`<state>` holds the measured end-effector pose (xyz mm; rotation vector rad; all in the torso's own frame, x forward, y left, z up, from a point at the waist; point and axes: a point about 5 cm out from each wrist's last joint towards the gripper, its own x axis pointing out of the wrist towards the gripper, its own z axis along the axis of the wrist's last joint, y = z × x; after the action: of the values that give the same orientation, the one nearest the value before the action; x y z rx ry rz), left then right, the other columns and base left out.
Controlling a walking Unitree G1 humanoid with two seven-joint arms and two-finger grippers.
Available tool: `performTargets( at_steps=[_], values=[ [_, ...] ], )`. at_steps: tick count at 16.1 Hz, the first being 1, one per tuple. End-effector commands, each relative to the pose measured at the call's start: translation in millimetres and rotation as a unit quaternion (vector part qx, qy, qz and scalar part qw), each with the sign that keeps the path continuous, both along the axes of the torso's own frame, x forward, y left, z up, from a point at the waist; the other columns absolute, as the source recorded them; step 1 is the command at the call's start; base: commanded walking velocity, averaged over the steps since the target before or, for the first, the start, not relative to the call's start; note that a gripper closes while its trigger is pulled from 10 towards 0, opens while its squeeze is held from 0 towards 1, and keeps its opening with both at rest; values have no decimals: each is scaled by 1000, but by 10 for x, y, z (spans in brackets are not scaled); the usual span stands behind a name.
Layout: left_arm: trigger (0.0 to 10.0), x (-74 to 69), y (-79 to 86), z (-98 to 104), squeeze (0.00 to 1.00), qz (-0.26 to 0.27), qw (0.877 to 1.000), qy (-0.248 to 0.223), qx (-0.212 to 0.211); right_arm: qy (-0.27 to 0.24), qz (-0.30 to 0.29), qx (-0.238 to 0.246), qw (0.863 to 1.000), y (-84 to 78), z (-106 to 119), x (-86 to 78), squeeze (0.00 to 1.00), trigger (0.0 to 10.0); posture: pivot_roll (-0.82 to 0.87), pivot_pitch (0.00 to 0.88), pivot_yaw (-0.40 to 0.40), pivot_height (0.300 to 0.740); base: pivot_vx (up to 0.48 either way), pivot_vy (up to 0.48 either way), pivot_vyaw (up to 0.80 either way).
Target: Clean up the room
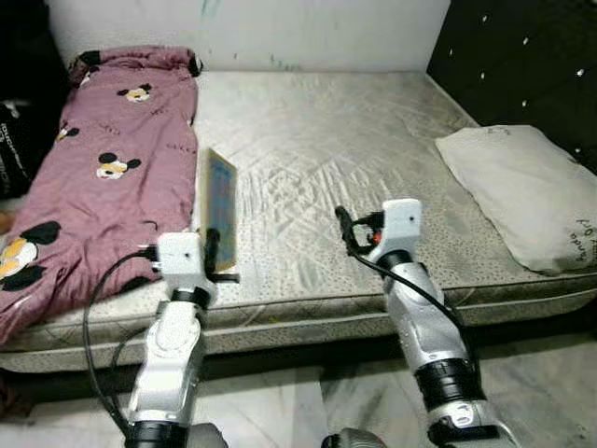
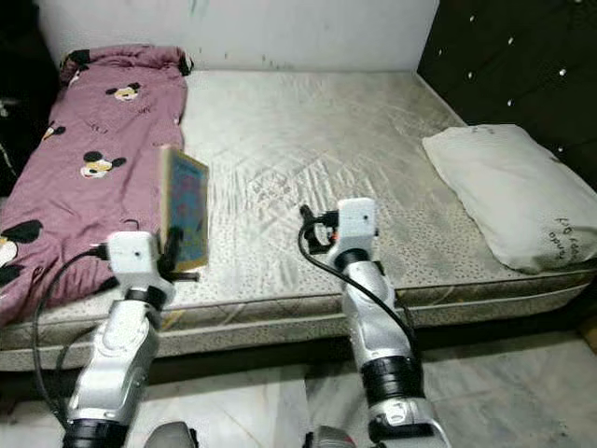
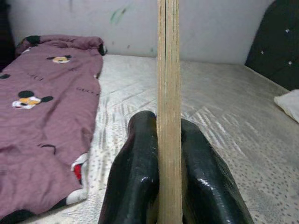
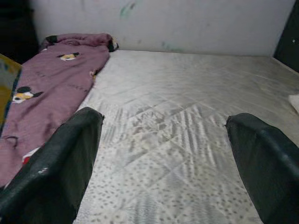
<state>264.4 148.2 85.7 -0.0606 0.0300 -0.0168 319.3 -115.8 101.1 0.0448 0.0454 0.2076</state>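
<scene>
where the bare mattress (image 1: 308, 140) meets the wall on the left: a maroon mickey mouse blanket (image 1: 103, 159) spread along that side. just beside its near edge, above the mattress's front part: a thin wooden picture board (image 1: 220, 207) held upright on edge, pinched between the pressed-in fingers (image 3: 135, 177) of the left gripper (image 1: 213, 254). further right: the right gripper (image 4: 163, 154) over the mattress front with jaws spread wide and holding nothing, then a white pillow (image 1: 522, 191) by the dark tufted headboard (image 1: 522, 56).

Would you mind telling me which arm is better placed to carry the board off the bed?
Left: the left gripper is shut on the upright board. The right gripper hangs open above the bare mattress.
</scene>
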Motion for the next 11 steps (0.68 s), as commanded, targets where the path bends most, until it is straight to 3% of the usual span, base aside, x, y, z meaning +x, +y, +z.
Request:
performTargets(
  at_steps=[1, 11],
  values=[
    [10000, 44, -37, 150, 0, -10, 999, -39, -3, -7, -8, -2, 1000, -62, 34, 25, 0, 10000, 20, 0, -51, 740, 311, 0, -619],
    [10000, 51, -42, 150, 0, -16, 999, -38, -5, -10, -8, -4, 1000, -64, 39, 35, 0, 10000, 19, 0, -50, 740, 313, 0, -42]
  ],
)
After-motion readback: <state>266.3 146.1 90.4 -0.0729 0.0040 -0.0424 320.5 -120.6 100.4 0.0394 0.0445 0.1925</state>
